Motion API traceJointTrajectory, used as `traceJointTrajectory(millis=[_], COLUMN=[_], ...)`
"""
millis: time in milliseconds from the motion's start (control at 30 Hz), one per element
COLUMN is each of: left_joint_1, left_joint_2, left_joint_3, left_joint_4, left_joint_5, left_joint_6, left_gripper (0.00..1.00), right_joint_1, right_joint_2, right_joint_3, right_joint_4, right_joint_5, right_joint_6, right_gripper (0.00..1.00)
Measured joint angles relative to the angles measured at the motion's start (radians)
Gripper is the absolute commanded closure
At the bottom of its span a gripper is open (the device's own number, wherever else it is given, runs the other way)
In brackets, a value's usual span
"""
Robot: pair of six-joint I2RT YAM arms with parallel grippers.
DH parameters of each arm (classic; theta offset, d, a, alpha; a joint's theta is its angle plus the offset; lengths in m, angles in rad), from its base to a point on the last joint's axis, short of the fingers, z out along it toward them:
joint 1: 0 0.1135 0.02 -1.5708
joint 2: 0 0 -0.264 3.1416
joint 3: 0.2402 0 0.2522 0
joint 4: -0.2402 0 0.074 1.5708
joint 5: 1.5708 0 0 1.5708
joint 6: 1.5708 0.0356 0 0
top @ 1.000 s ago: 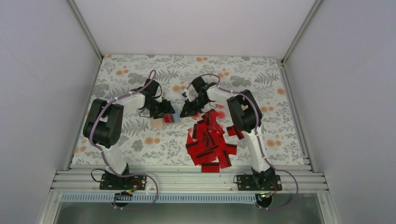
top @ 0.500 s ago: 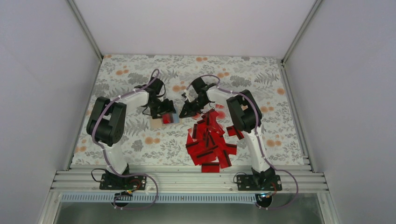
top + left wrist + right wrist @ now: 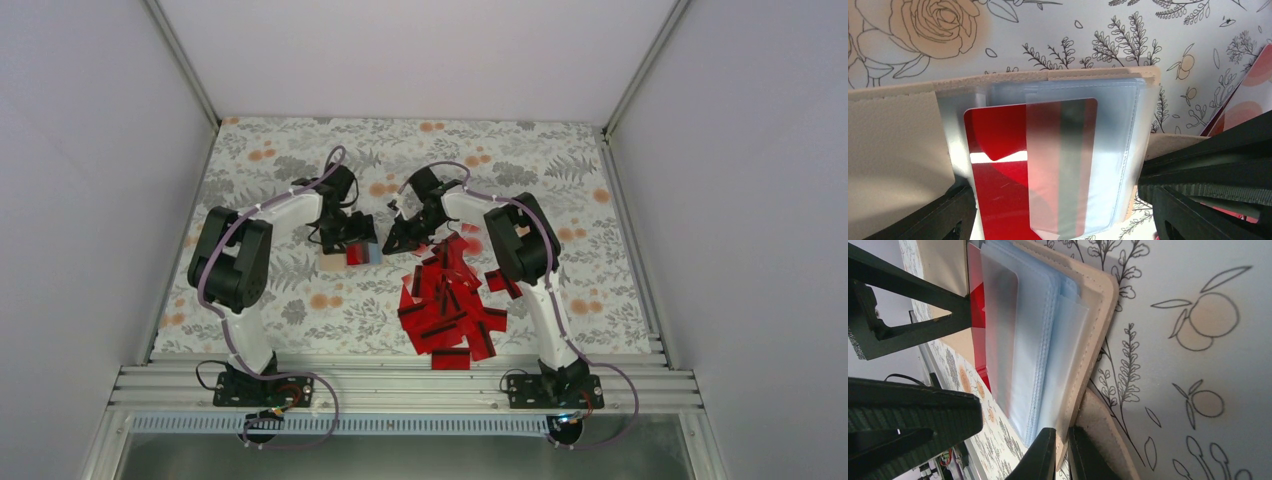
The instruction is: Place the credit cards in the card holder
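Spreading wider since a second ago, the left gripper [image 3: 352,238] stands released around the red, black-striped plastic credit card [image 3: 998,170], half-tucked in the flat tan card holder [image 3: 898,130] at mid-frame, which the right gripper [image 3: 1062,452] pinches by its edge for steadiness.

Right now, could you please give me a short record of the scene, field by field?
holder: card holder lies open on the floral cloth
inserted: one red card, partly inside a clear sleeve
waiting: loose credit cards piled on the cloth by the right arm
left hand: open, above the holder, a finger on each side
right hand: shut on the holder's beige edge
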Motion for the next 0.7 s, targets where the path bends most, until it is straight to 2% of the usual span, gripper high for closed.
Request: traceJointTrajectory(millis=[700], left_joint_1=[-0.041], left_joint_2=[0.017], left_joint_3=[0.028], left_joint_4=[-0.017], left_joint_5=[-0.005], left_joint_6=[-0.016], left_gripper=[0.16], right_joint_1=[0.004], right_joint_2=[0.0], right_joint_3=[-0.001], right_joint_4=[0.003], right_joint_5=[-0.003], right_joint_6=[0.004], right_gripper=[0.92])
